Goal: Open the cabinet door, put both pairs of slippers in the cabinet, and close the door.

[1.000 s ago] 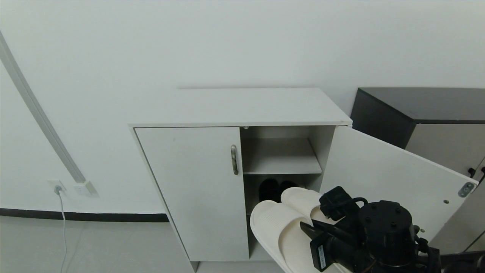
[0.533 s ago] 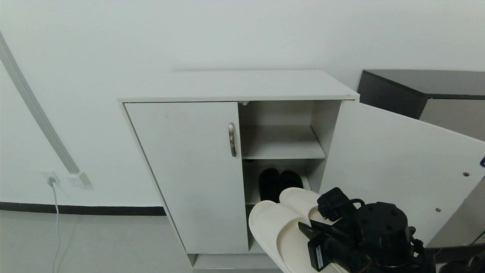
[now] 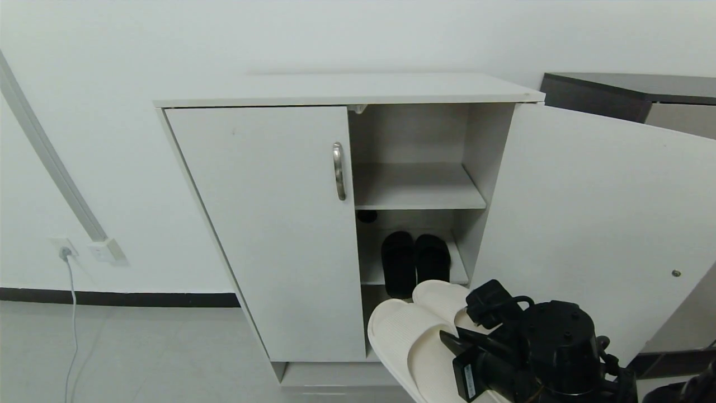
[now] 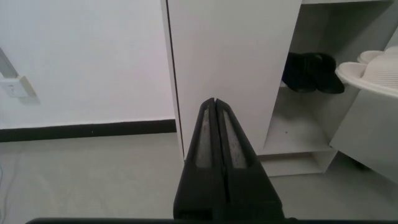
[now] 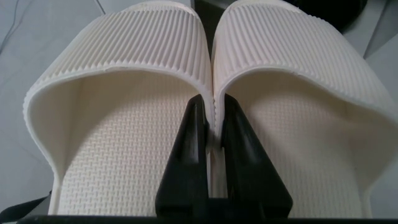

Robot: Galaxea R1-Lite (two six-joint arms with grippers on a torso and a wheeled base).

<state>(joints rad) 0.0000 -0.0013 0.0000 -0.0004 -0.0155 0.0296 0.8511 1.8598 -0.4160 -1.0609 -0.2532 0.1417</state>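
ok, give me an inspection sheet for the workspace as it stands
surface: grey floor in front of the cabinet
job's things: right door open, left door shut; black slippers side by side on the second shelf down; white slippers outside the cabinet, held before its open side
clutter: nothing seen
grippers: right pincer shut on the white slippers' touching inner walls; left pincer shut, holding nothing
cables: one cable hangs from a wall socket left of the cabinet
surroundings: white wall, slanted trunking on it, dark cabinet to the right
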